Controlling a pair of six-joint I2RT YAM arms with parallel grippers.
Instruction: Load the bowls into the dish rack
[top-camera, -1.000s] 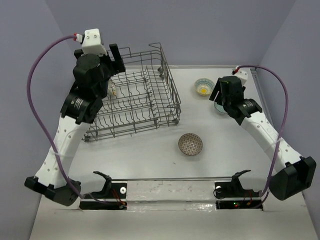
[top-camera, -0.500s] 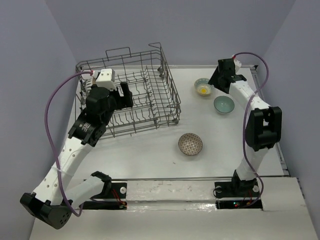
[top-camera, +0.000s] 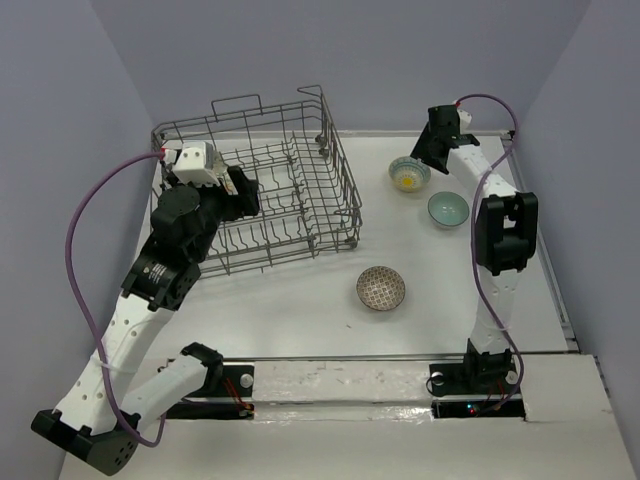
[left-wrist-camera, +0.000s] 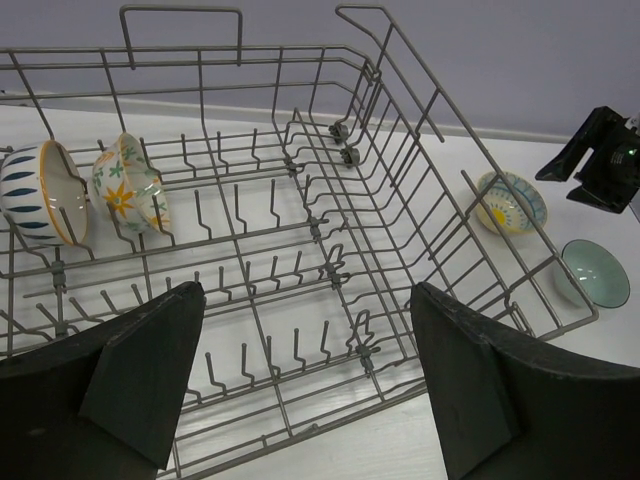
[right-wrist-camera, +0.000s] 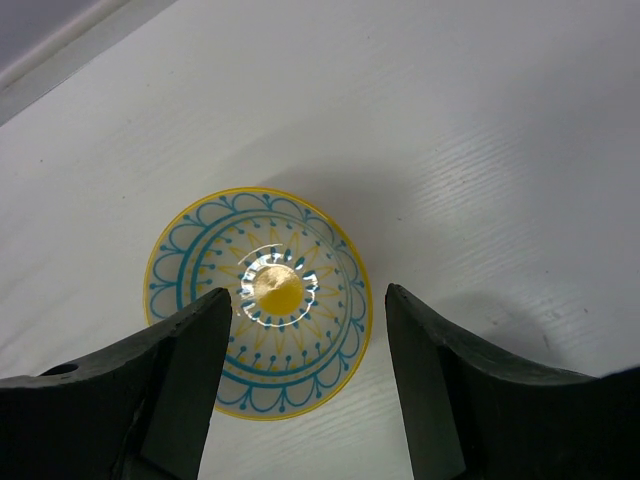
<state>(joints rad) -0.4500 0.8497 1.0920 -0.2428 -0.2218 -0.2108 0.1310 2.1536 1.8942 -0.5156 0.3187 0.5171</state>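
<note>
The grey wire dish rack (top-camera: 343, 186) stands at the back left of the table; it also shows in the left wrist view (left-wrist-camera: 300, 215). Two bowls stand on edge in its left end: a blue-striped one (left-wrist-camera: 35, 195) and a flower-patterned one (left-wrist-camera: 130, 190). My left gripper (top-camera: 243, 190) is open and empty over the rack's near-left part (left-wrist-camera: 310, 385). A yellow-and-teal flower bowl (top-camera: 409, 174) sits upright at the back right. My right gripper (top-camera: 428, 155) is open above it, one finger to each side of its rim. A teal bowl (top-camera: 447, 209) and a brown-patterned bowl (top-camera: 381, 288) lie on the table.
The back wall runs close behind the right gripper and the flower bowl (right-wrist-camera: 258, 300). The rack's tall side wall (left-wrist-camera: 470, 200) stands between the left gripper and the bowls at the right. The right gripper shows as a dark shape (left-wrist-camera: 600, 160) in the left wrist view.
The right arm swung from beside the teal bowl to the back, over the flower bowl. The left arm dropped back from the rack's far-left corner toward its near-left side.
</note>
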